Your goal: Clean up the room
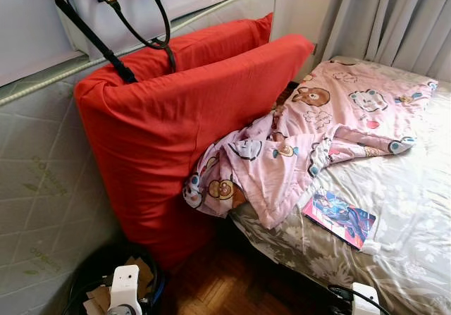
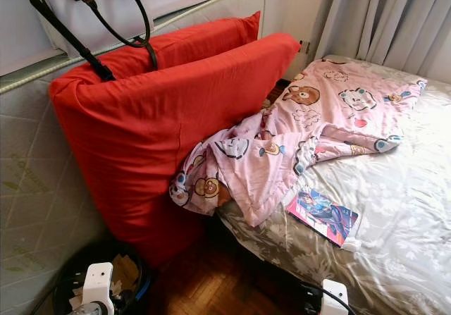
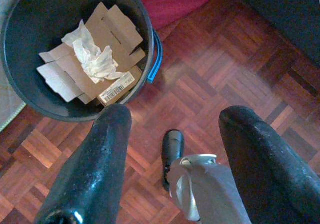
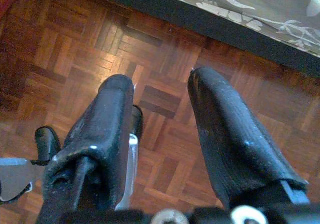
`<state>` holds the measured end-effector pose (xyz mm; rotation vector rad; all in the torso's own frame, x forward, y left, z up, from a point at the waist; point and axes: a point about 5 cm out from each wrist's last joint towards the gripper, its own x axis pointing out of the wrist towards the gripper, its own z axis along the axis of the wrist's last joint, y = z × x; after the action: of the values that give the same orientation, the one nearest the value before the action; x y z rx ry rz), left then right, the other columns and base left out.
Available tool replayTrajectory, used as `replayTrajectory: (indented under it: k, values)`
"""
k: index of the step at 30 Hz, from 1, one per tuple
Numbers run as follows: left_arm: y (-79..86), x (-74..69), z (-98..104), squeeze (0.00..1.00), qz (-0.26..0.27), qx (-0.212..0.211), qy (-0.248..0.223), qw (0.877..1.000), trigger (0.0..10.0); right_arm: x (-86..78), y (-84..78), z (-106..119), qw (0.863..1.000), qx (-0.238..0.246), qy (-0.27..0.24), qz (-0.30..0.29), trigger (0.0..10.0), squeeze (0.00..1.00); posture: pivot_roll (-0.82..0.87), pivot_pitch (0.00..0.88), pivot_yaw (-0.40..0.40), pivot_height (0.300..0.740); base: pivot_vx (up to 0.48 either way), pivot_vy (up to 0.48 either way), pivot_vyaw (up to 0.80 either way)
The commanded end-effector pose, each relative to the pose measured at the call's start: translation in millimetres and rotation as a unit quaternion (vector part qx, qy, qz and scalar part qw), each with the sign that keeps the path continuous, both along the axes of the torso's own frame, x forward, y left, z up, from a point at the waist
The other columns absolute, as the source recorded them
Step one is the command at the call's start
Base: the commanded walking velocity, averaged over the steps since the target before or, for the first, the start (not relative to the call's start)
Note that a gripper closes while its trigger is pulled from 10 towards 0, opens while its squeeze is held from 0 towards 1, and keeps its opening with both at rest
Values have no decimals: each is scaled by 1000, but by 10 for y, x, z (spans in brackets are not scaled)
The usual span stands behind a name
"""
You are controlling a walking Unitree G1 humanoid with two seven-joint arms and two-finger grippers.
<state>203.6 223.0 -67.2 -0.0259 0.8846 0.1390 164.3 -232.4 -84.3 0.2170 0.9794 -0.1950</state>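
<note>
Right under the left gripper (image 3: 170, 159), which hangs with its two black fingers spread and nothing between them, is red-brown parquet floor (image 3: 210, 73), and just beyond its fingertips sits a round dark plastic bin with a blue handle (image 3: 30, 103). It's got flattened brown cardboard pieces (image 3: 115, 28) and a crumpled white tissue (image 3: 92, 56) in it already, so I'd say some of the tidying is done. One cardboard scrap carries a white barcode sticker (image 3: 116, 90), digits too small to read.

The right gripper (image 4: 160, 134) also hangs low over the floor, fingers apart and empty, with the edge of the grey floral-print bedsheet (image 4: 240, 3) just past it.

Further out from both, plenty is left imo: a thin colourful comic-style book (image 1: 340, 218) lies near the bed's edge, cover text not legible, and a pink cartoon-bear blanket (image 1: 310, 132) sprawls rumpled across the bed and droops onto a big red cushion (image 1: 176, 118) propped against an upright grey quilted mattress (image 1: 35, 167). Black bag straps (image 1: 134, 26) dangle over the cushion's top.
</note>
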Motion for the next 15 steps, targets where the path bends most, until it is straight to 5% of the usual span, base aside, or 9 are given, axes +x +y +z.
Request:
replayTrajectory:
  k: [1,11,15]
  values:
    - [-13,-42,-27,0,1,2,6,1000,10000,-11,-42,6,1000,-9,1,-2,10000,0,157,0,-36,740,0,0,-756]
    - [-22,-30,-23,0,9,1,5,1000,10000,2,-58,15,1000,-14,3,6,10000,0,166,0,-47,740,0,0,-752]
    - [-15,-31,-24,0,8,5,8,1000,10000,3,-55,14,1000,-14,4,7,10000,0,166,0,-43,740,0,-281,-744]
